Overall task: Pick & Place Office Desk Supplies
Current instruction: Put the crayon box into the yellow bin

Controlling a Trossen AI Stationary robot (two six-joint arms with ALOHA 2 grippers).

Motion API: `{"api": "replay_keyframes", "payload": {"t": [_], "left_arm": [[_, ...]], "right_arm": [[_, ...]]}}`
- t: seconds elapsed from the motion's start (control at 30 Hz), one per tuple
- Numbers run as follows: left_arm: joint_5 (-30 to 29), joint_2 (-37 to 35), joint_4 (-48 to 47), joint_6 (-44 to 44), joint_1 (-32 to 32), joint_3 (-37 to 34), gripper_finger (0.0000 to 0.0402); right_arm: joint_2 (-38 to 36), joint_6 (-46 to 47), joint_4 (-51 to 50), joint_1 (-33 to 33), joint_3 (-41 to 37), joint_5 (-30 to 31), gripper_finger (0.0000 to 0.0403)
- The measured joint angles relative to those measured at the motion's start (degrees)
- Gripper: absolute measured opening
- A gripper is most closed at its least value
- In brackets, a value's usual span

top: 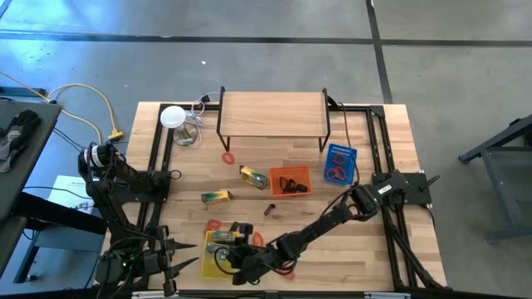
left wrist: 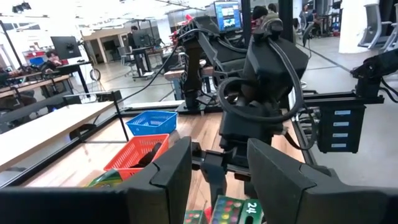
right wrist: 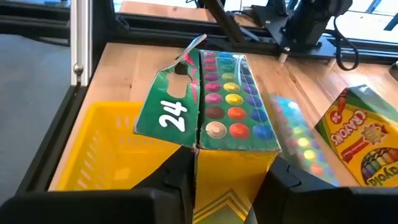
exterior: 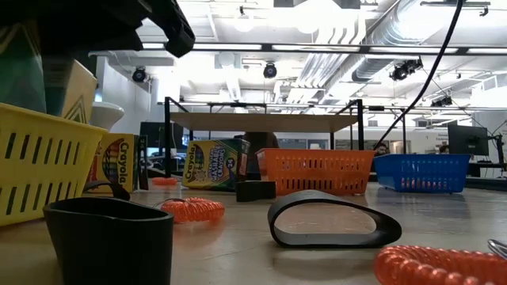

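My right gripper (right wrist: 227, 186) is shut on a yellow-green crayon pack (right wrist: 214, 106) with an open "24" flap, over the yellow basket (right wrist: 106, 149) at the table's near left (top: 213, 264). In the low view the pack (exterior: 67, 87) stands above the basket's rim (exterior: 32, 119). My left gripper (left wrist: 217, 180) is open at the near left edge, level, and points at the held pack. Loose on the table lie two more packs (top: 253, 176) (top: 216, 196), red bands (top: 228, 157) (top: 214, 224) and a black clip (top: 268, 210). My right gripper pinches the pack's yellow body (right wrist: 227, 165) between its two fingers (right wrist: 177, 177), one on each of two opposite sides, below the flap end. The fingers slant down from the table's right side. The pack's flap end points away from the gripper; the basket's wall hides its lower part.
An orange basket (top: 291, 180) and a blue basket (top: 339, 164) stand mid-table, in front of a wooden shelf (top: 272, 114). A white disc (top: 172, 116) lies at the far left. In the low view a dark cup-like thing (exterior: 111, 237) and a dark loop (exterior: 333, 219) lie close to the camera.
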Motion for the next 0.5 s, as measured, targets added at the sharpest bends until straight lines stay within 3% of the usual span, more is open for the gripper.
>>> {"api": "replay_keyframes", "payload": {"t": [0.23, 0.5], "left_arm": [[0.6, 0.0, 0.0, 0.0, 0.5, 0.0, 0.0148], [6.2, 0.0, 0.0, 0.0, 0.2, 0.0, 0.0148]], "right_arm": [[0.0, 1.1, -1.9, 0.0, 0.0, -0.1, 0.0137], [0.0, 1.5, -1.7, -0.3, 0.0, -0.1, 0.0146]]}}
